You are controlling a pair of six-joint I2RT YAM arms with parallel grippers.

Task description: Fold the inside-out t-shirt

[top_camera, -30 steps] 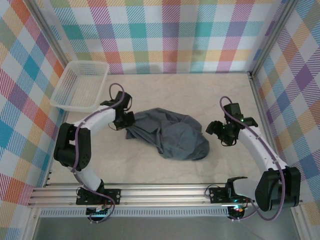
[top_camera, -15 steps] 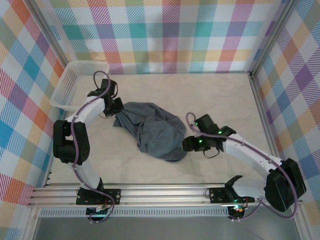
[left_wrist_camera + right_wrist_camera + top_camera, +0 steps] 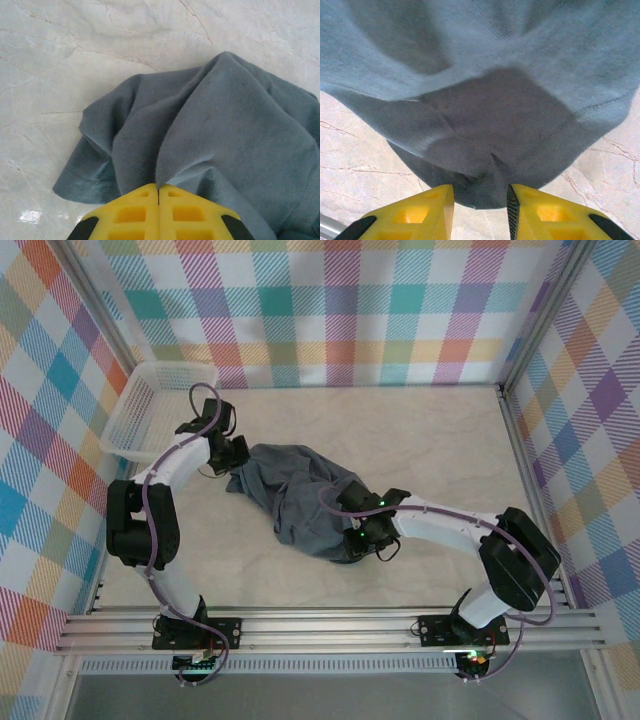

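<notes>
Now flattening crumpled t-shirt (image 3: 300, 495): my left gripper (image 3: 158, 190) pinches fold nearest mesh basket (image 3: 172, 367); my right gripper (image 3: 480, 199) spread at hem farthest from mesh basket. Next, probably: close, pull apart.

My left gripper (image 3: 239, 468) at the bunched grey t-shirt's (image 3: 298, 498) upper-left end, my right gripper (image 3: 354, 537) at its lower-right edge.

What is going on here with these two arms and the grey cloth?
Two arms are working on a crumpled dark grey t-shirt on the table. The left gripper is shut on a fold at its left end. The right gripper is open around the shirt's near right edge. The shirt is bunched, not yet folded.
</notes>
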